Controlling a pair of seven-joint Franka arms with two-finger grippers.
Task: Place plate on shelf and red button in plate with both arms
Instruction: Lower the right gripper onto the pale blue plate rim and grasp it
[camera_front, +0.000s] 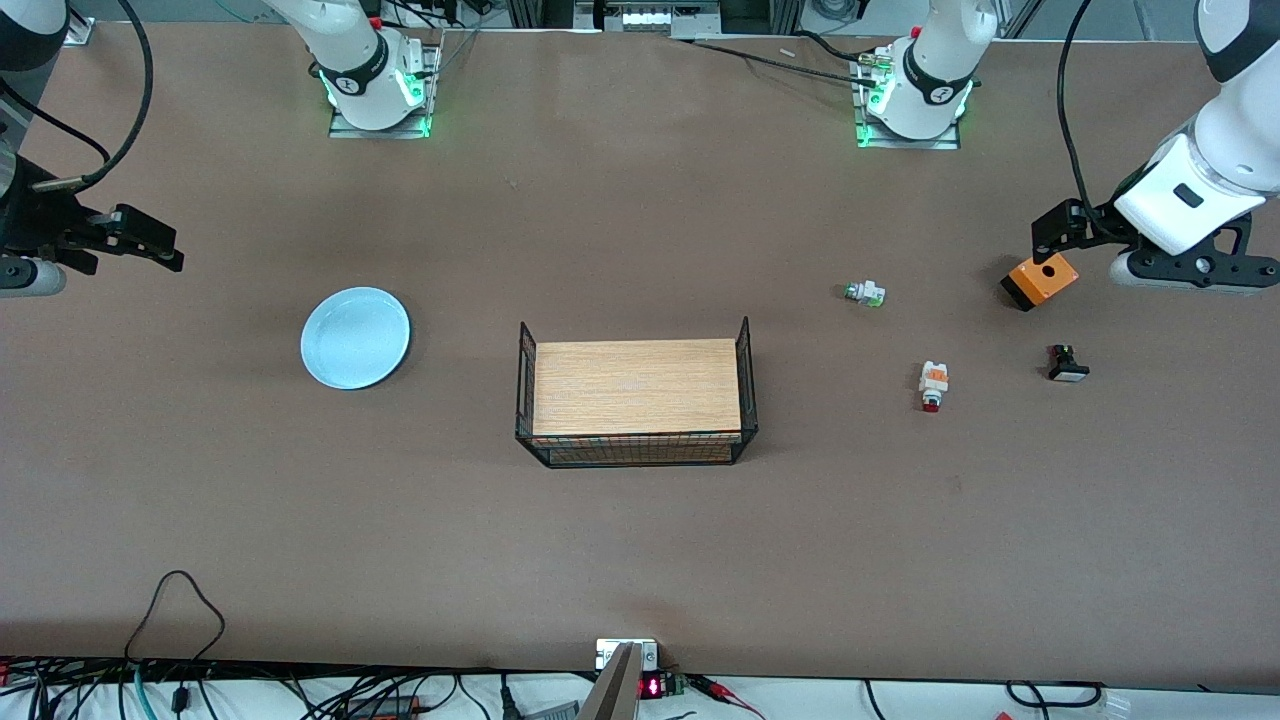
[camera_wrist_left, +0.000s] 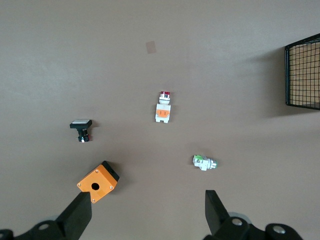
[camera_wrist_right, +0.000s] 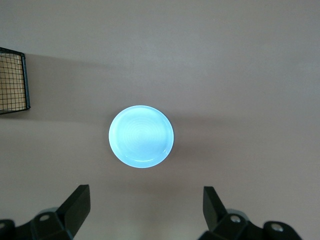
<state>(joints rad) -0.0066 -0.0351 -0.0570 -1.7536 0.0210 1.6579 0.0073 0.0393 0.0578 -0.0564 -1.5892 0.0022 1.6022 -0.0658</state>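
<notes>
The pale blue plate (camera_front: 355, 337) lies flat on the table toward the right arm's end; it also shows in the right wrist view (camera_wrist_right: 141, 136). The red button (camera_front: 933, 385), white with an orange band and red tip, lies on its side toward the left arm's end and shows in the left wrist view (camera_wrist_left: 163, 107). My left gripper (camera_front: 1060, 235) (camera_wrist_left: 147, 210) hangs open and empty in the air over the orange box. My right gripper (camera_front: 165, 248) (camera_wrist_right: 145, 205) hangs open and empty over bare table beside the plate.
A black wire basket (camera_front: 745, 385) with a wooden board in it stands mid-table. Round the red button lie a white part with a green tip (camera_front: 864, 293), a black part with a white cap (camera_front: 1067, 364) and an orange box (camera_front: 1041, 281).
</notes>
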